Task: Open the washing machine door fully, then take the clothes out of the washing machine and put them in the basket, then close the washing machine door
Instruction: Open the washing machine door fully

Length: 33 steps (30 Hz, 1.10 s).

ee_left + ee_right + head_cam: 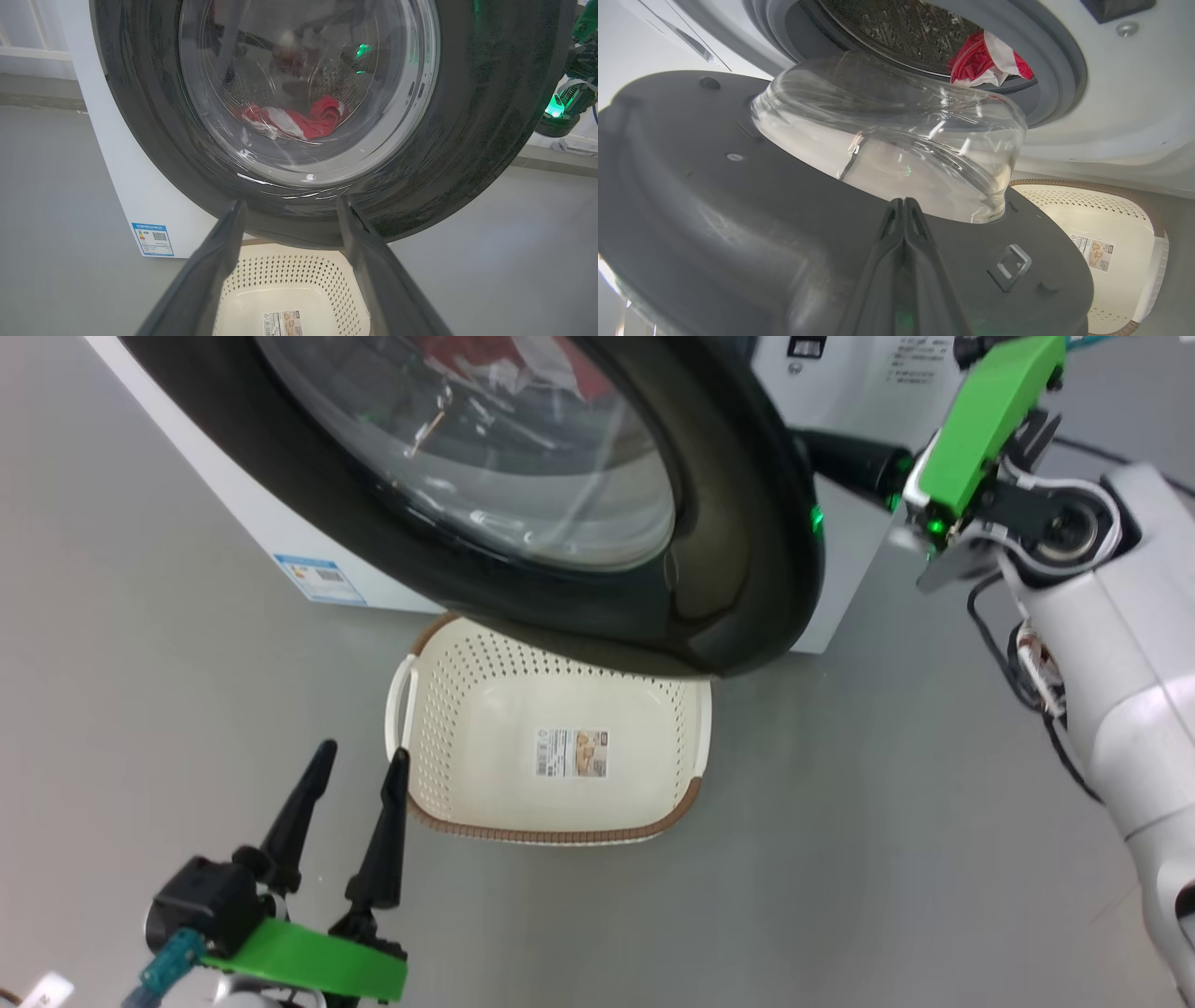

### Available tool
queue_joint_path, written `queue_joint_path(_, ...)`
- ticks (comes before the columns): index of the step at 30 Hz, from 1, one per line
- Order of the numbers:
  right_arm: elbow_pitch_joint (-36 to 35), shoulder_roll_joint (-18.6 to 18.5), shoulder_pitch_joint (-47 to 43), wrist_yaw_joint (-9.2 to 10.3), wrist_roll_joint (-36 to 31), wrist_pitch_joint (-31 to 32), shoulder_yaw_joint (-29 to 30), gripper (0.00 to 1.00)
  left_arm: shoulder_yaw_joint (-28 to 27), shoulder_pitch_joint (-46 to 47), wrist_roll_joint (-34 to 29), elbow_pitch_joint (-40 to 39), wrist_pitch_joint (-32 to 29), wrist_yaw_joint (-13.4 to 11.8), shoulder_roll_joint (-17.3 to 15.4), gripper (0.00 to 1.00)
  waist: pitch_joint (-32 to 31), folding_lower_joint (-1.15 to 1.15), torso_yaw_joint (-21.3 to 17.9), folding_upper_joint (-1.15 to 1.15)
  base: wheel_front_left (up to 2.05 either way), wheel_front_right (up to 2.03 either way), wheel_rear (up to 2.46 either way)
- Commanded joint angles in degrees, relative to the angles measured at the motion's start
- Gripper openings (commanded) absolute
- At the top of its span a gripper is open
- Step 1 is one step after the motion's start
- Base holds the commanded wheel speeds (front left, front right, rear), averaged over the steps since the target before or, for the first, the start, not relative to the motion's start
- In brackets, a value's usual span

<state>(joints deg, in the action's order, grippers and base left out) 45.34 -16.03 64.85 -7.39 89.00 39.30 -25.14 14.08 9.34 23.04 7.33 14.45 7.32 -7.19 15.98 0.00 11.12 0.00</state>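
Behind door (pixel 747 523): our right gripper (pixel 903 203), fingers pressed together, risked slipping off its inner face.
Left gripper (pixel 363 753): fingers spread, empty.
Basket (pixel 695 728): sat beneath door; we feared a knock.

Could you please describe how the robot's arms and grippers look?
The left gripper and the right gripper each have two long, tapering black fingers and a bright green cover plate. The right forearm is pale grey, with loose black cables beside its wrist.

A showroom-like test space, by the look of it: a white washing machine (pixel 117 154) on bare grey floor (pixel 887 803), blue label (pixel 153 239) at its 7 o'clock corner, paper label (pixel 571 752) stuck inside the basket (pixel 560 835).
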Motion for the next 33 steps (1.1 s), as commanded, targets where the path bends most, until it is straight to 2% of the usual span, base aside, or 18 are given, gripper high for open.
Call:
queue_joint_path(1,-2.0,1.0,-1.7,-0.1,0.5,0.7,-0.5,0.0,-2.1,-0.9,-0.7,-0.9,0.5,0.2,-1.1,1.0,-1.4,0.0,-0.2,0.0,0.0,0.0,0.0)
queue_joint_path(13,-8.7,1.6,-12.4,-0.1,2.3,4.4,-2.5,0.0,-3.2,-5.6,-2.2,-0.1,0.5,0.2,0.2,1.0,-8.0,0.0,0.4,0.0,0.0,0.0,0.0)
queue_joint_path(26,-17.4,2.4,-22.3,-0.1,2.7,6.2,-4.8,0.0,-4.3,-9.0,-3.6,0.1,0.5,0.2,1.0,1.0,-12.2,0.0,3.3,0.0,0.0,0.0,0.0)
queue_joint_path(33,-19.3,4.1,-25.6,-0.1,3.0,5.8,-5.4,0.0,-4.6,-10.0,-4.0,0.4,0.5,0.2,1.5,1.0,-13.7,0.0,5.3,0.0,0.0,0.0,0.0)
